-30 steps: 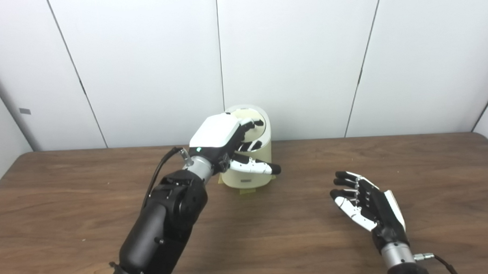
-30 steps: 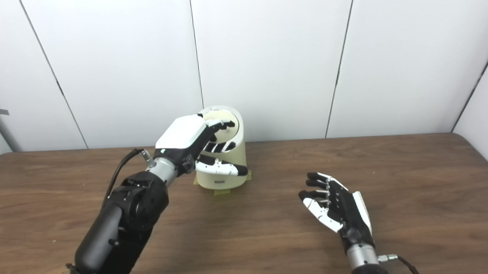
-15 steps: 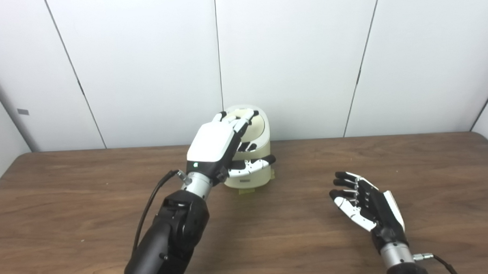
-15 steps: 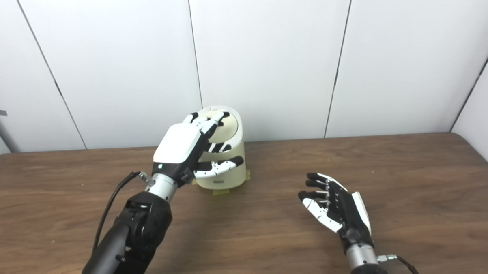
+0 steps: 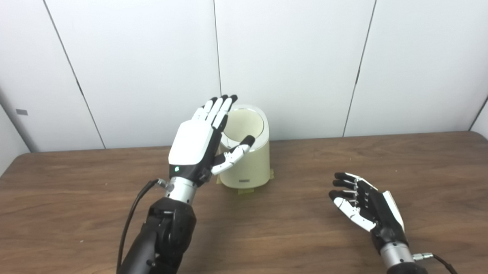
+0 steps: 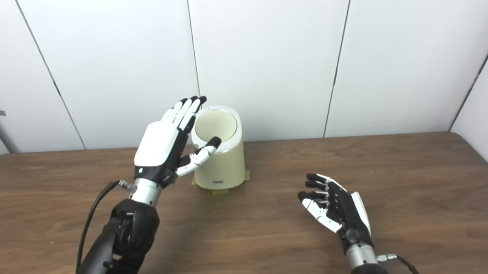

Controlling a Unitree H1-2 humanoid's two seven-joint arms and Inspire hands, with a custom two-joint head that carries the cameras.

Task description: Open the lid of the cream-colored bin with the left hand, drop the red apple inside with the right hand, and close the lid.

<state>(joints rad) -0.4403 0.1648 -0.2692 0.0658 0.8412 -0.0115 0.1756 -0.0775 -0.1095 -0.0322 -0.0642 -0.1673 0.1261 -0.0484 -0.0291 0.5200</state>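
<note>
The left hand [image 5: 193, 145] is raised above the table [image 5: 68, 208], just left of the bin [image 5: 246, 153], with its white back toward the camera. Its fingers [image 5: 215, 109] are straight, close side by side and pointing up and slightly right; their dark tips reach above the bin's top at its left side. The thumb [image 5: 234, 151] sticks out to the right and overlaps the front left of the bin's rim; whether it touches cannot be told. The hand holds nothing.

The cream bin stands upright near the far edge of the table, a little left of the middle, close to the white wall panels [image 5: 290, 58]. Its round top [image 5: 245, 122] tilts toward the camera and looks like a smooth cream disc; whether this is a shut lid or an open inside is hard to tell. Yellowish tape [image 5: 246, 190] shows at its base.

The right hand [image 5: 366, 207] lies low toward the near right part of the table, well apart from the bin, palm turned left, fingers spread and slightly curled, empty. No apple is in view.
</note>
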